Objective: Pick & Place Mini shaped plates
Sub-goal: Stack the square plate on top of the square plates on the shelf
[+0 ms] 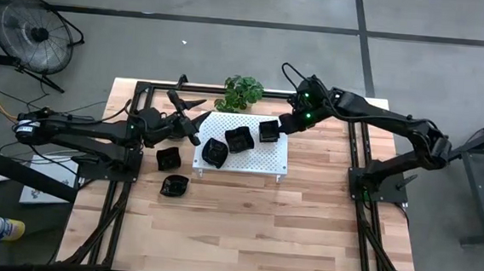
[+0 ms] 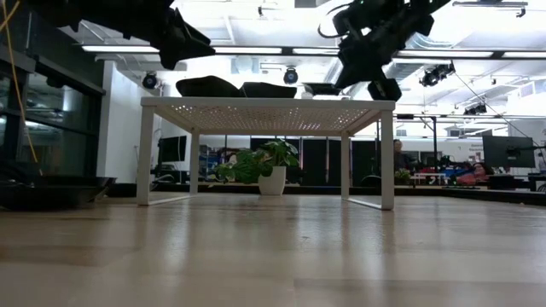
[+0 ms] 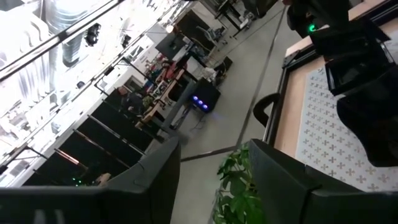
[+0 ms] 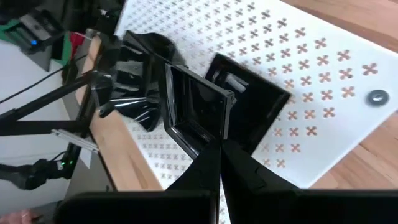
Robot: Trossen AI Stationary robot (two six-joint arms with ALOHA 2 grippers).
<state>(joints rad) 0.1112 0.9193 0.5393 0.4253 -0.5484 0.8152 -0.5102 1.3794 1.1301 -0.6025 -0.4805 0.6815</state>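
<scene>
**While Clamped on a Square Plate: Placing Step at the Board**

When read from the near edge of the table (image 1: 261,231) in the high view: bare wood first, then the nearest loose plate (image 1: 174,185), lying on the wood off the near left corner of the board. Just behind it, the second loose plate (image 1: 169,157), also on the wood, beside the board's left edge. Both not yet collected.

Next, the white perforated board (image 1: 261,161), raised on short legs. On it, a wavy plate (image 1: 215,152) at the left, a middle plate (image 1: 239,139) close beside it, and farther right the square plate (image 1: 268,130).

Over the far right part of the board, the right gripper (image 4: 219,149), fingers together and pinching one wall of the square plate. Plate held about level, hollow side up. Contact with the board: cannot tell.

Off the board's far left corner, the left gripper (image 1: 193,120), hovering with fingers apart and nothing between them. Beyond everything, the potted plant (image 1: 243,93) at the far edge.

Step in hand, as a judgement: setting the square plate down on the board. Next move calls for keeping the plate level, lowering it until flat, and only then opening the fingers. Needs care not to push the middle plate nearby. After that, probably a reach by the left gripper for the two loose plates on its own side.
</scene>
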